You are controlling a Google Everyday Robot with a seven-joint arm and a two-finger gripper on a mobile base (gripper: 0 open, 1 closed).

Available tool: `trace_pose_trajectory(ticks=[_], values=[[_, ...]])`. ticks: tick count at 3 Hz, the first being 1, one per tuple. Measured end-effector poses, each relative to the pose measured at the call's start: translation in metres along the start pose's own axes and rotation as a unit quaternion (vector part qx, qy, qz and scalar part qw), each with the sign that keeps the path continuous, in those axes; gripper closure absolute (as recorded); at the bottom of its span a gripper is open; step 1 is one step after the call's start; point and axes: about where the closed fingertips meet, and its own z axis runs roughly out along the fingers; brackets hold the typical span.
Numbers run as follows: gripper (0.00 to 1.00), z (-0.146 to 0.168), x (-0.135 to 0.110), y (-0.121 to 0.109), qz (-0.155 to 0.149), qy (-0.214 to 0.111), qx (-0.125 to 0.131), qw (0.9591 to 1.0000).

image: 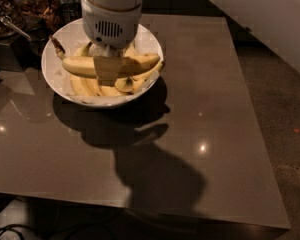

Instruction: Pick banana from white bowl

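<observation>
While the gripper (108, 73) hangs straight down over the white bowl (92, 100) at the far left of the bench (220, 114), its fingers (108, 64) are clamped across the middle of the banana (140, 64), probably near its balance point so that it lifts level; the banana is held up over the shorter bananas (124, 85), stem pointing far left

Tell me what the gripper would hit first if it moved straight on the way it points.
The gripper, over the white bowl and pointing down, would meet the banana first. It looks to be at that banana's middle, though depth is unclear. Shorter bananas lie beneath.
</observation>
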Motion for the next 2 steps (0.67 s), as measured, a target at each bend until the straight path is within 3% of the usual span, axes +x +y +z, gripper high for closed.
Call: trace_pose_trajectory(ticks=[1,2], values=[[1.00,-0.0221,0.0058,0.0575,0.032,0.004,-0.014,0.9994],[1.00,-0.0277,0.0005,0.0568,0.029,-0.005,-0.004,0.9996]])
